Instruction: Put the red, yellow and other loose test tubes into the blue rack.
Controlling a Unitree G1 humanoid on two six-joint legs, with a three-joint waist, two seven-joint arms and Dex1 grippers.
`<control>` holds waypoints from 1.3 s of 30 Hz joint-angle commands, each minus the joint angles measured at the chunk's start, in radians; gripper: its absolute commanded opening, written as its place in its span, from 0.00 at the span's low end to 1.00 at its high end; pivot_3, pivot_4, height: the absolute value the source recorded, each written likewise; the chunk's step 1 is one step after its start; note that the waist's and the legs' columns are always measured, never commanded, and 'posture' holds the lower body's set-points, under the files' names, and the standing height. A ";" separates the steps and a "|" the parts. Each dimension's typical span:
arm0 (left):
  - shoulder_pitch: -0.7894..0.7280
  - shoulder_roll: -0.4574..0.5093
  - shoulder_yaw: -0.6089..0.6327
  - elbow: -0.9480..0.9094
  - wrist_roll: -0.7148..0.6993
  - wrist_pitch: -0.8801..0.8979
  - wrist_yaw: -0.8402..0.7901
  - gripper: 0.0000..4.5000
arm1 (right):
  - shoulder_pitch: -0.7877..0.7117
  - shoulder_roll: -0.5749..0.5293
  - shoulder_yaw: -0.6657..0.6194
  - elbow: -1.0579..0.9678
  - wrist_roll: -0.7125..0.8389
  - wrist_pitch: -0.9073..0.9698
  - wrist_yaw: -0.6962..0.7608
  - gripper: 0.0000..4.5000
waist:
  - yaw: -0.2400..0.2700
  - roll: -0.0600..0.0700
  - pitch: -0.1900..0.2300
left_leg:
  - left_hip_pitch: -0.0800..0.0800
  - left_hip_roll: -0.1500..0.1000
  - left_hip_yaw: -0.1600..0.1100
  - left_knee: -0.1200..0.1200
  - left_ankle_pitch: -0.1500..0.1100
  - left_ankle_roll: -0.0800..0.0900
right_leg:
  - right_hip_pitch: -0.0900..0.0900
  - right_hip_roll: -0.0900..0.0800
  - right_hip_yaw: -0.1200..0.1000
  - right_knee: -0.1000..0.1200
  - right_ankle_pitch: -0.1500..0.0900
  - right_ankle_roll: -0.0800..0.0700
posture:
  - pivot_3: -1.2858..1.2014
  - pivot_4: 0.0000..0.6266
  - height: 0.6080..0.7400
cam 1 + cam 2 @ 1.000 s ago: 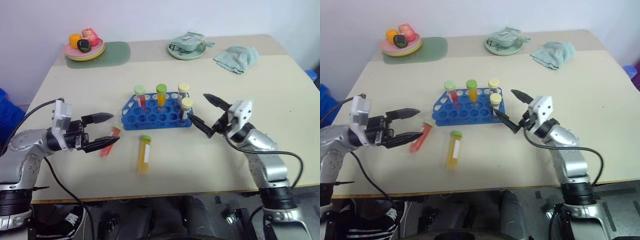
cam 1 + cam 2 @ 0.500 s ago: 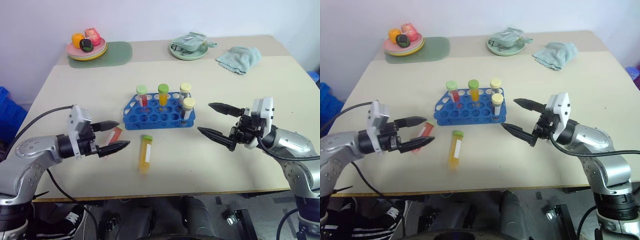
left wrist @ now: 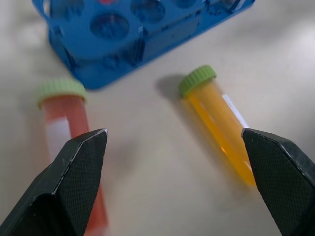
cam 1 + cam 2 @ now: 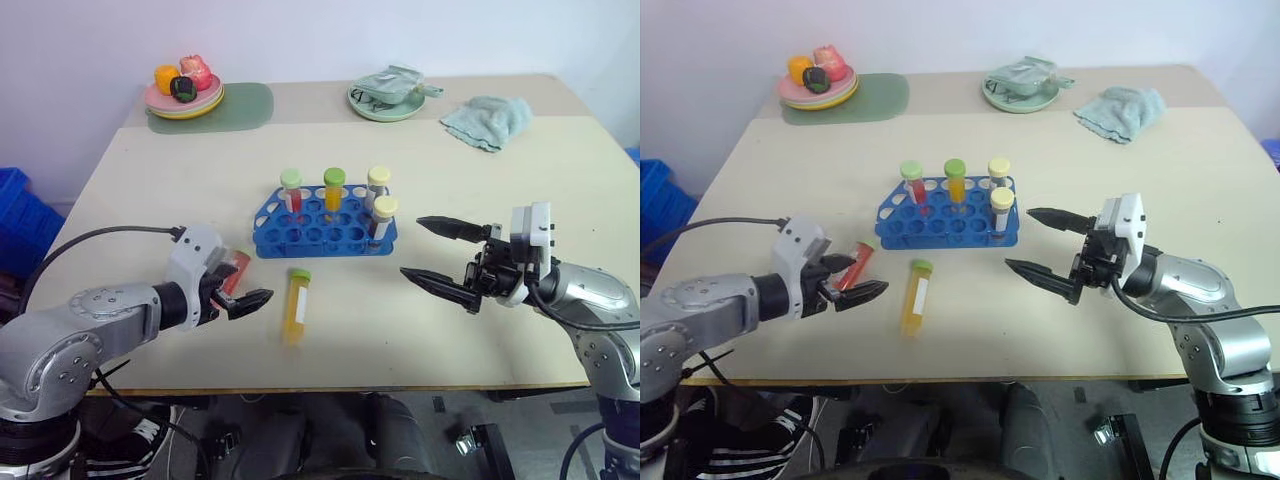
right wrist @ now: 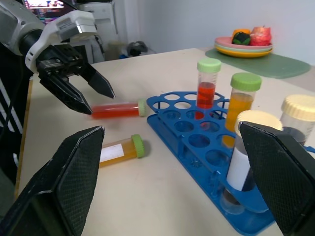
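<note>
Moved: left gripper (image 4: 250, 292) dipped toward red tube (image 4: 855, 264); right gripper (image 4: 1045, 245) backed off the rack.
Racked: four tubes upright in blue rack (image 4: 325, 235).
Left: red tube and yellow tube (image 4: 293, 303) lie loose at the rack's 7 and 6 o'clock.
Jaws: both spread wide, empty.

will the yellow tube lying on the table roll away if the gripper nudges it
Probably: the yellow tube is a smooth round cylinder lying on its side on the flat table, so a sideways nudge would likely roll it. Its wider green cap may curve the roll. The clear plastic looks slippery to pinch.
</note>
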 commanded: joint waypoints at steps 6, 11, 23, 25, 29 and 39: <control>-0.082 -0.013 -0.018 0.021 -0.084 0.148 0.100 1.00 | -0.006 -0.026 -0.023 -0.004 0.014 0.012 0.040 0.99 | -0.001 0.000 0.000 | 0.000 0.000 0.000 0.000 0.000 0.000 | 0.000 0.000 0.000 0.000 0.000 0.000 | 0.52 0.24 1.00; -0.156 -0.029 -0.011 0.097 -0.263 0.148 0.215 1.00 | -0.020 -0.024 -0.009 -0.010 0.013 0.030 0.031 0.99 | 0.001 0.000 0.000 | 0.000 0.000 0.000 0.001 0.000 0.000 | 0.000 0.000 0.000 0.000 0.000 0.000 | 0.52 0.24 1.00; -0.259 0.161 -0.339 0.268 -0.995 -0.186 0.782 1.00 | -0.069 -0.016 0.018 0.002 -0.004 0.050 0.012 0.99 | -0.001 0.000 0.000 | 0.000 0.000 0.000 0.001 0.000 -0.001 | -0.001 -0.001 0.001 0.001 0.000 0.000 | 0.52 0.24 1.00; -0.248 0.184 -0.405 0.267 -1.022 -0.257 0.813 1.00 | -0.076 -0.015 0.023 0.001 -0.005 0.053 0.008 0.99 | 0.001 0.000 0.000 | 0.000 0.000 0.000 0.001 0.000 -0.001 | -0.001 -0.001 0.002 0.001 0.000 0.000 | 0.52 0.24 1.00; -0.266 0.213 -0.473 0.265 -1.022 -0.334 0.855 1.00 | -0.073 -0.021 0.019 -0.001 -0.005 0.057 0.006 0.99 | 0.000 0.000 0.000 | 0.000 -0.001 0.000 0.001 0.000 -0.001 | -0.001 -0.001 0.002 0.001 0.000 0.000 | 0.52 0.24 1.00; -0.279 0.245 -0.545 0.276 -1.022 -0.384 0.893 1.00 | -0.069 -0.022 0.019 -0.012 -0.004 0.070 -0.013 0.99 | 0.000 0.000 0.000 | 0.000 -0.001 0.001 0.001 0.000 0.000 | -0.001 -0.001 0.002 0.001 0.000 0.000 | 0.52 0.24 1.00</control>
